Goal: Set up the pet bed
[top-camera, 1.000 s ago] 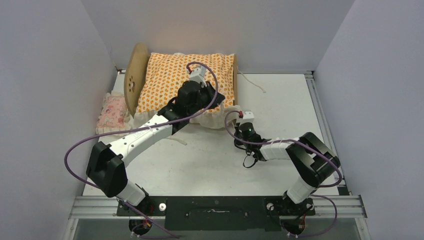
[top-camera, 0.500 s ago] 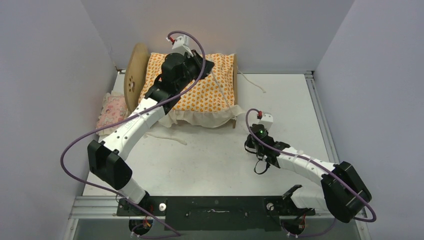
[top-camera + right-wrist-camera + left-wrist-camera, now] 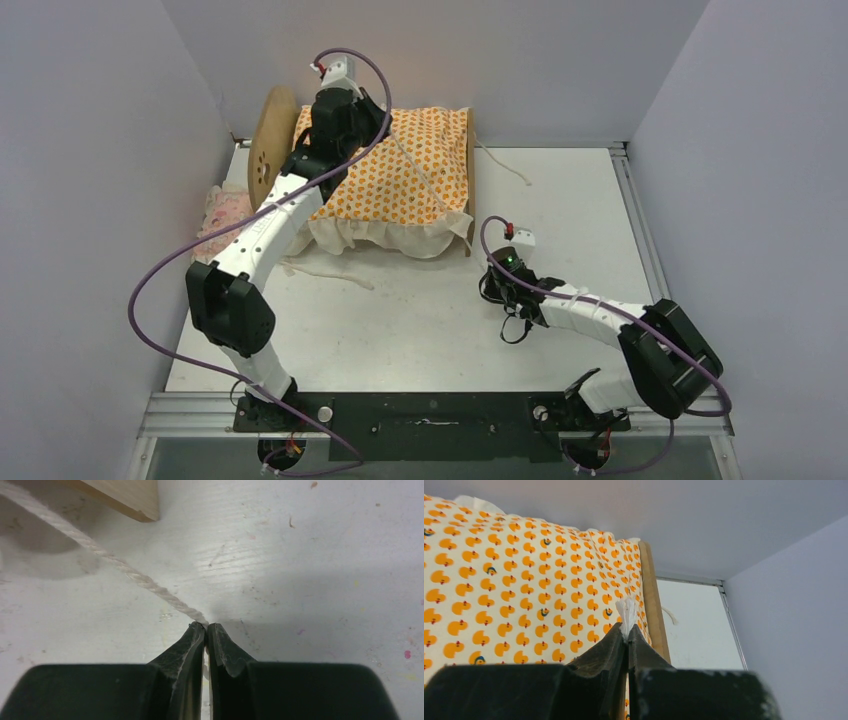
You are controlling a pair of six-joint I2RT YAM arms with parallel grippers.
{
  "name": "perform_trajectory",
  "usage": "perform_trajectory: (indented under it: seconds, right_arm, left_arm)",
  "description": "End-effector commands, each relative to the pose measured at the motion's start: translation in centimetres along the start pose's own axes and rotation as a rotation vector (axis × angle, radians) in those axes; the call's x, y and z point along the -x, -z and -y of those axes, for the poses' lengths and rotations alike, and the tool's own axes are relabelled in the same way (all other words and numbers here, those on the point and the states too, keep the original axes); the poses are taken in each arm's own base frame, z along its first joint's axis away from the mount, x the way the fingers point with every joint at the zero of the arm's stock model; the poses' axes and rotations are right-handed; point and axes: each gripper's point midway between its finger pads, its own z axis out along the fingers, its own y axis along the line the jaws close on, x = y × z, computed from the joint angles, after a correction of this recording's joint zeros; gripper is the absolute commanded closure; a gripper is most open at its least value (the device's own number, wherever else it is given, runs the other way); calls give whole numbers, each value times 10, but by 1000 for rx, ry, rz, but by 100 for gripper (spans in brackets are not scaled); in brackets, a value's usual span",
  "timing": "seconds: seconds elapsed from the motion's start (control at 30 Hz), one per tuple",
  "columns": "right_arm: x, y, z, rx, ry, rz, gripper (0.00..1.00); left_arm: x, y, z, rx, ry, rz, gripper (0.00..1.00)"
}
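At the back left of the table (image 3: 560, 200), the pet bed (image 3: 264, 150) stood with its paw-print headboard to the left and the orange-patterned cushion (image 3: 400, 185) lying over it. Above the cushion, the left gripper (image 3: 627, 630) was pinched tight on the frayed end of a white cord (image 3: 626, 610). Just off the bed's near right corner, the right gripper (image 3: 206, 626) was down at the tabletop, clamped on a twisted cord (image 3: 125, 572) (whether the 2 cords were 1 piece could not be told). A pink pillow (image 3: 225, 220) lay left of the headboard.
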Motion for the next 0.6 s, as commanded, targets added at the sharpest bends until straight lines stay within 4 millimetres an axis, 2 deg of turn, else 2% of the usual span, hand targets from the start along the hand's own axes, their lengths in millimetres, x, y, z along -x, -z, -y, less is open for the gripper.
perform_trajectory:
  seconds: [0.0, 0.1, 0.23, 0.43, 0.57]
  right_arm:
    - [36, 18, -20, 55, -14, 85, 95]
    - [43, 13, -18, 37, -10, 104, 95]
    - [33, -3, -1, -41, -9, 79, 95]
    - [11, -11, 43, -173, -72, 37, 95]
    - [8, -10, 45, -158, -87, 21, 95]
  left_arm:
    - [87, 34, 17, -26, -14, 213, 100]
    - [98, 38, 18, -23, -26, 236, 100]
    - [106, 37, 15, -7, -34, 244, 100]
    - [100, 30, 12, -5, -51, 208, 100]
    - [95, 28, 13, -13, -55, 193, 100]
